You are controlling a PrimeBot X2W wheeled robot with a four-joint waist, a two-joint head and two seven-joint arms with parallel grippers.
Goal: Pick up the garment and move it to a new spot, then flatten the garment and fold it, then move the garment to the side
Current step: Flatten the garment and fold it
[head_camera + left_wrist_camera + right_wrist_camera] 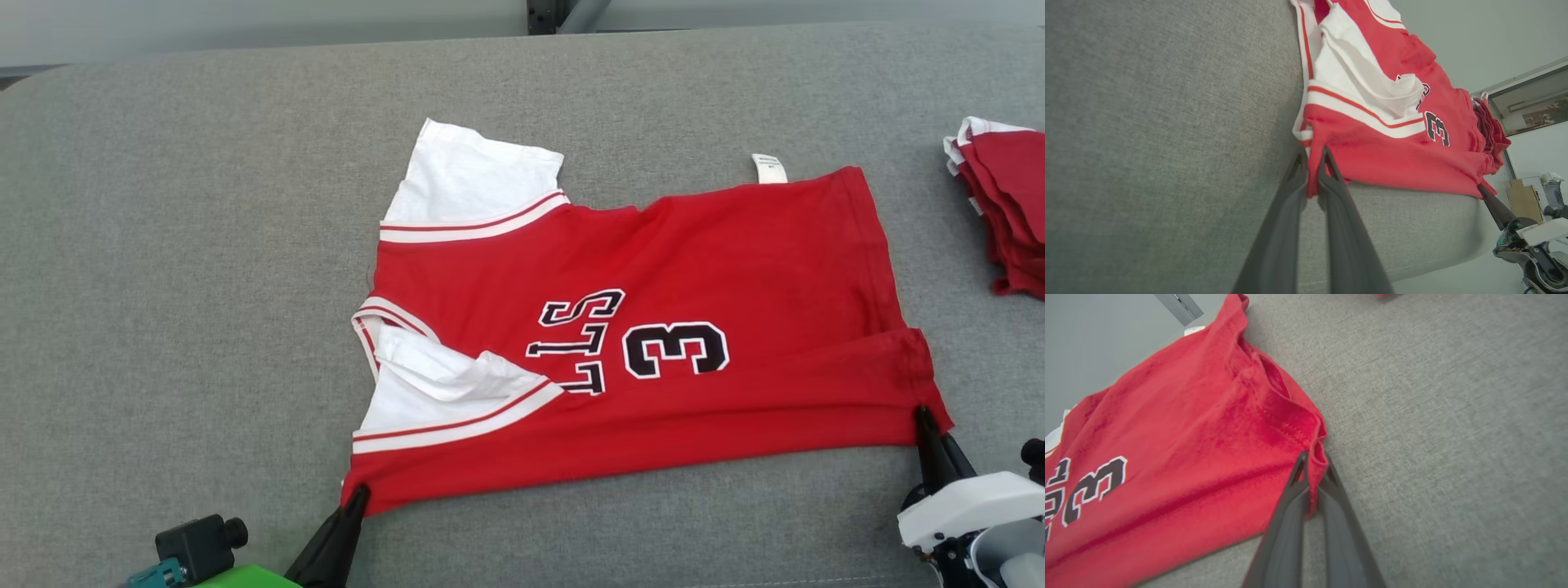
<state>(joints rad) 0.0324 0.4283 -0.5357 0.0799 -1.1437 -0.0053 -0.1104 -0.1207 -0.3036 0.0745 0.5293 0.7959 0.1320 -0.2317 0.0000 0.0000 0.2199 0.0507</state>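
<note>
On the grey desk (163, 286), the left pincer (357, 493) and right pincer (922, 412) each pinch a near corner of the red garment (694, 261).

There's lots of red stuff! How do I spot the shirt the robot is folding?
Look at the big grey padded surface. In its middle lies a red jersey, spread out, with white sleeves. Unlike the stacked red pile at the right edge, it shows a black number 3.
</note>
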